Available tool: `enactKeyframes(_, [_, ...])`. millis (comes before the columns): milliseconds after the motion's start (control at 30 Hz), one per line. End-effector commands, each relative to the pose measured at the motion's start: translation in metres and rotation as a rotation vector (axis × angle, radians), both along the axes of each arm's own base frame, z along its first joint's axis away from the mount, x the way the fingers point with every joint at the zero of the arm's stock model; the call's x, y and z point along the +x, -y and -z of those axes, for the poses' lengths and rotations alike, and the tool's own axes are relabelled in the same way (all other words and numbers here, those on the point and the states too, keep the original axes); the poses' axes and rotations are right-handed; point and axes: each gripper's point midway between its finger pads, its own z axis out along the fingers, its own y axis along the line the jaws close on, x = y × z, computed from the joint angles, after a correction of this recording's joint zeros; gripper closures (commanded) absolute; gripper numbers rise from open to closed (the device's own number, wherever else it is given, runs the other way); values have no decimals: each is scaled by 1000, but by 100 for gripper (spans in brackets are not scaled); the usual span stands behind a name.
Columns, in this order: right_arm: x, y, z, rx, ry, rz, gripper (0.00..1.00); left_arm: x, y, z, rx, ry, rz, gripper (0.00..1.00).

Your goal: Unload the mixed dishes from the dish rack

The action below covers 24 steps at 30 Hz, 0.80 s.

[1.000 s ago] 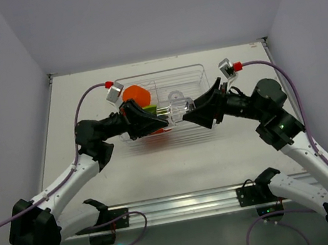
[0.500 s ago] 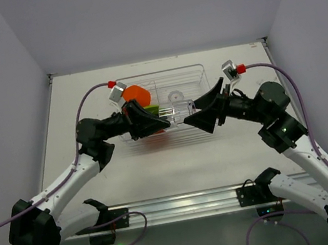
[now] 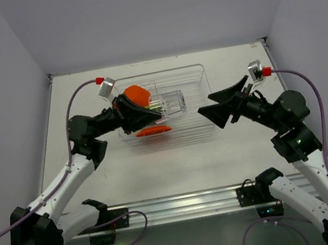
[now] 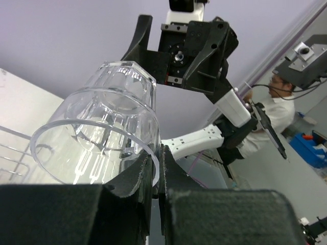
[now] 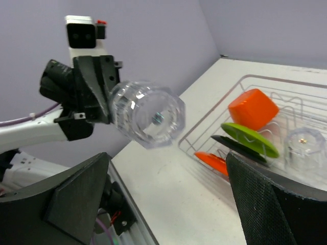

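Observation:
My left gripper (image 3: 156,112) is shut on the rim of a clear tumbler (image 3: 171,103) and holds it on its side above the dish rack (image 3: 188,71). In the left wrist view both fingers pinch the tumbler (image 4: 102,138) wall, at my left gripper (image 4: 157,155). My right gripper (image 3: 205,104) stands open and empty to the right of the rack, facing the tumbler (image 5: 148,115). In the rack are an orange cup (image 5: 253,108), a lime-green plate (image 5: 250,139), a black plate (image 5: 237,148), an orange plate (image 5: 212,161) and a second clear tumbler (image 5: 305,145).
The rack's wire dividers (image 5: 286,84) stand between the dishes. White table (image 3: 177,158) runs between the rack and the arm bases. A metal rail (image 3: 179,205) lines the near edge, and walls close in left, right and behind.
The right gripper opened wide, let go of the tumbler and drew back to the right. The left gripper kept the tumbler and shifted it slightly left and back.

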Motion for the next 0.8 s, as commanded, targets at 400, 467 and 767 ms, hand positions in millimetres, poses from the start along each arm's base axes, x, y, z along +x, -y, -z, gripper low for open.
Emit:
enactKeyframes(400, [23,19,36,-12,-96,107,1,83,-65,-2,90,-6,-334,100])
enactKeyframes(467, [25,20,39,-16,-102,112,1,103,-83,-2,108,2,-422,100])
enactKeyframes(767, [33,20,49,-32,-128,119,1,206,-167,58,294,-289,-773,100])
